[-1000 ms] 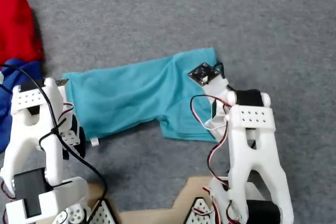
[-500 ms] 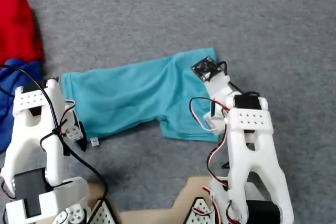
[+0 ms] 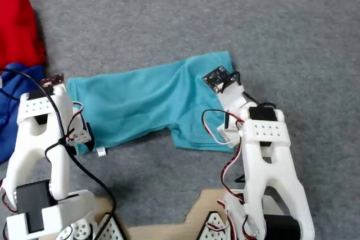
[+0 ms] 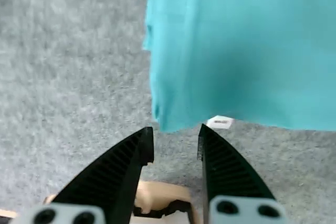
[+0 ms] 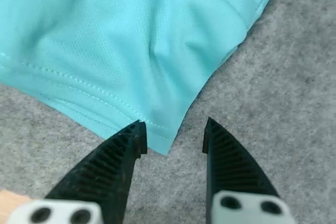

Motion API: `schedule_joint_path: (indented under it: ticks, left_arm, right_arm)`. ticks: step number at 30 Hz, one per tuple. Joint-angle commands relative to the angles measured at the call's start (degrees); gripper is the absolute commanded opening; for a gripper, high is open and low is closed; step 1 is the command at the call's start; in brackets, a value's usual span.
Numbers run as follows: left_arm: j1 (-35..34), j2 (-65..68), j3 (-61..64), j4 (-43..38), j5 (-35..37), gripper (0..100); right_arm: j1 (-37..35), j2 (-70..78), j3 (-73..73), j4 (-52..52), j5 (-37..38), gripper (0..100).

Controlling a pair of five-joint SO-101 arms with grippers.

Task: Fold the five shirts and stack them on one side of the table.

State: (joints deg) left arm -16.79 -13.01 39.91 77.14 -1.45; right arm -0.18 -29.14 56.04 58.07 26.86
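- The teal shirt [image 3: 152, 102] lies spread flat as a long band on the grey table [image 3: 292, 37]. This is the shirt you are working on.
- Your left gripper [image 4: 175, 137] is open and holds nothing. Its tips sit just short of one near corner of the teal shirt, and the small white tag [image 4: 219, 123] pokes out from the hem right beside them.
- Your right gripper [image 5: 173, 135] is also open and empty. It is at the opposite end of the teal shirt, with its jaws set either side of the pointed hem corner there, and the cloth is not yet pinched.
- A red shirt [image 3: 17, 21] and a blue shirt [image 3: 14, 105] lie close to the teal shirt, beyond the end where your left gripper waits. They look bunched rather than folded, so I judge the task to be at an early stage, with no neat stack begun.
- The step in hand appears to be the grasp before a fold, with both arms lined up on the near edge of the teal shirt.
- Next, bring each gripper down until one jaw slides under the corner, then close. The fabric is thin and lies flat on the felt, so get down low to the table or you will close on air.
- On the left, aim for the cloth itself and not the tag.
- Lift both corners together and at the same height, or the band will twist as you carry it across the teal shirt's far edge.
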Motion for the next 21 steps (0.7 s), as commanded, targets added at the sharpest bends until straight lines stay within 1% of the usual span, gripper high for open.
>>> schedule_joint_path:
  ticks: [1,6,11,15,21]
  left_arm:
    - [3.78,-1.63,-0.35,-1.58,4.04,15]
    - [4.75,-1.63,2.81,-5.1,5.1,15]
    - [4.66,-1.63,3.6,-3.69,5.01,15]
    - [4.66,-1.63,3.52,-3.16,4.84,15]
    - [4.66,-1.63,3.78,-4.04,4.75,15]
  right_arm:
    - [0.75,-1.63,0.04,-0.79,0.44,19.6]
    - [0.75,-1.63,0.22,-1.67,0.44,19.6]
    - [0.4,-1.54,1.19,-1.85,0.0,19.6]
    - [0.57,-1.27,2.86,-3.96,-1.05,19.6]
    - [0.75,6.99,2.51,-6.33,-1.32,19.5]
